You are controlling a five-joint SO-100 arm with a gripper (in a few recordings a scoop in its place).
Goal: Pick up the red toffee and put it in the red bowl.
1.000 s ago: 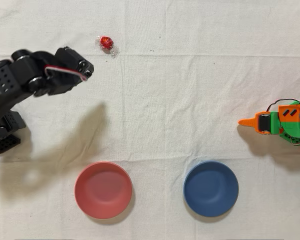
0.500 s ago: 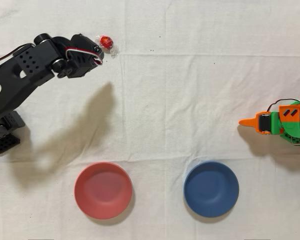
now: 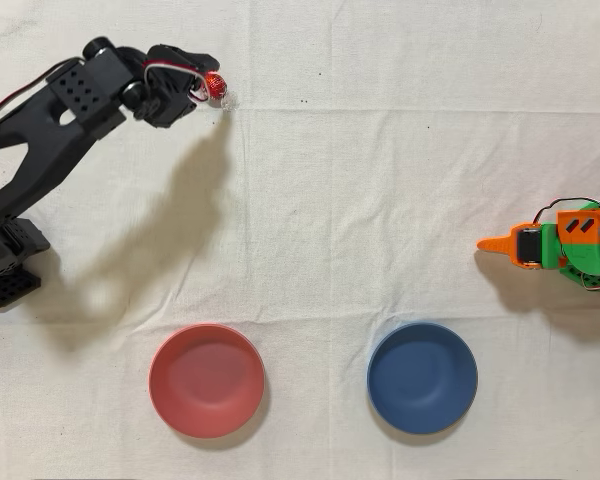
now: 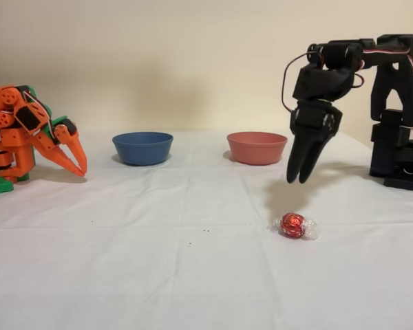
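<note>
Orange arm (image 4: 27, 134) cut by frame edge.

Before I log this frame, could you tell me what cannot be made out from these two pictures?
- Overhead view: the gripper overlaps the red toffee, hiding the height between them and the finger gap.
- Fixed view: the red bowl shows only its outer wall; the rim hides its inside.
- Overhead view: the black arm's base is cut off by the left edge.

gripper (image 4: 300, 180) above table, fingers half open | red toffee (image 4: 292, 225) on cloth below, untouched

White cloth (image 3: 340, 200) bears red toffee (image 4: 292, 225), two bowls.
</note>
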